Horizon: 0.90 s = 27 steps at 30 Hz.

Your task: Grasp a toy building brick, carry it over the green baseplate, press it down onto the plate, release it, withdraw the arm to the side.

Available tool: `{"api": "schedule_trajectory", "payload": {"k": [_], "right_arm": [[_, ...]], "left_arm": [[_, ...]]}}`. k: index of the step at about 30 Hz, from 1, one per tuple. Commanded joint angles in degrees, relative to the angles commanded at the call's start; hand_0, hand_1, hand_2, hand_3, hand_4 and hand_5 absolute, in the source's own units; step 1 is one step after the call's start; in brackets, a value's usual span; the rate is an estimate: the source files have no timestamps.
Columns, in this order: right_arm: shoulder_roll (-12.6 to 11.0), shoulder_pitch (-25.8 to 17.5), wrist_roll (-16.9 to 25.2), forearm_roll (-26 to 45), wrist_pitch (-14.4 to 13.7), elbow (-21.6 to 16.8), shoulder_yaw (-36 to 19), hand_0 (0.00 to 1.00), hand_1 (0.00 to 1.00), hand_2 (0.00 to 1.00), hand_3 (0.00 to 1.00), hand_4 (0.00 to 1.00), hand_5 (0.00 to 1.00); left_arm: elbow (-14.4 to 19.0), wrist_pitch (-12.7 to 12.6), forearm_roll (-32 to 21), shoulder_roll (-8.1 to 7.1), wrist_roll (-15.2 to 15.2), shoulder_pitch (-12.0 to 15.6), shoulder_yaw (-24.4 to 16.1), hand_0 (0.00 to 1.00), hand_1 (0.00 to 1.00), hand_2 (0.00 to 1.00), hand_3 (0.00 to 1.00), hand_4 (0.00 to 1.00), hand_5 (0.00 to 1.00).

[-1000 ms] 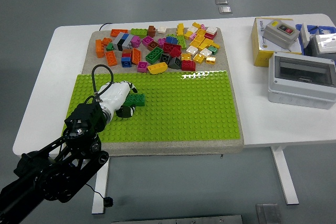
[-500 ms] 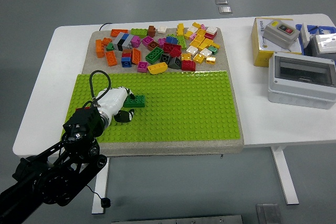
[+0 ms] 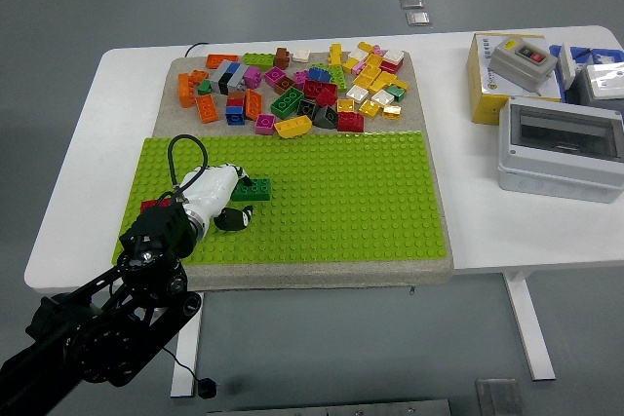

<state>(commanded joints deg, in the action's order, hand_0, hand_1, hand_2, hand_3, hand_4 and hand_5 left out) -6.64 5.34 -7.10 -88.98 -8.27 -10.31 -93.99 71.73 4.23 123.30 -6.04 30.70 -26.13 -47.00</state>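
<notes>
My left hand [image 3: 237,199], white with dark fingertips, reaches in from the lower left over the green baseplate [image 3: 341,202]. Its fingers are beside a dark green brick [image 3: 257,186], which sits flat on the left part of the plate. A small red brick [image 3: 151,206] stands on the plate just left of my wrist. A pile of loose bricks [image 3: 302,85] in many colours lies on the beige board behind the plate. My right arm is out of view.
A grey plastic enclosure [image 3: 559,148] stands on the table at the right. A yellow box with a push-button switch [image 3: 507,70] and other boxes stand behind it. The board's front edge [image 3: 292,275] is close to the table's near edge.
My left forearm has dropped slightly toward the near edge, uncovering the red brick. The hand and the dark green brick have barely moved on the plate.
</notes>
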Motion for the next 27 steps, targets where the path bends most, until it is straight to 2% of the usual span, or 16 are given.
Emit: {"api": "schedule_trajectory", "payload": {"k": [11, 17, 22, 27], "right_arm": [[0.0, -0.1, 0.0, 0.1, -0.1, 0.0, 0.1, 0.653, 0.528, 0.542, 0.639, 0.411, 0.735], [0.1, -0.2, 0.0, 0.2, -0.1, 0.0, 0.1, 0.653, 0.528, 0.541, 0.639, 0.41, 0.734], [0.1, -0.2, 0.0, 0.1, -0.2, 0.0, 0.2, 0.653, 0.528, 0.541, 0.639, 0.41, 0.734], [0.2, -0.1, 0.0, 0.1, -0.2, 0.0, 0.1, 0.655, 0.528, 0.541, 0.64, 0.409, 0.734]], "left_arm": [[0.2, -0.7, -0.2, 0.01, -0.2, 0.6, 0.1, 0.99, 0.929, 0.933, 0.672, 0.619, 0.249], [0.9, -2.3, 0.3, -0.22, -1.3, 0.5, -0.4, 0.987, 0.928, 0.93, 0.67, 0.617, 0.248], [3.4, -3.8, 0.3, -0.98, -2.4, 0.1, -1.4, 0.987, 0.928, 0.93, 0.67, 0.617, 0.248], [7.1, -4.0, -0.8, -2.29, -2.7, 0.0, -2.5, 0.983, 0.924, 0.924, 0.676, 0.615, 0.248]]}}
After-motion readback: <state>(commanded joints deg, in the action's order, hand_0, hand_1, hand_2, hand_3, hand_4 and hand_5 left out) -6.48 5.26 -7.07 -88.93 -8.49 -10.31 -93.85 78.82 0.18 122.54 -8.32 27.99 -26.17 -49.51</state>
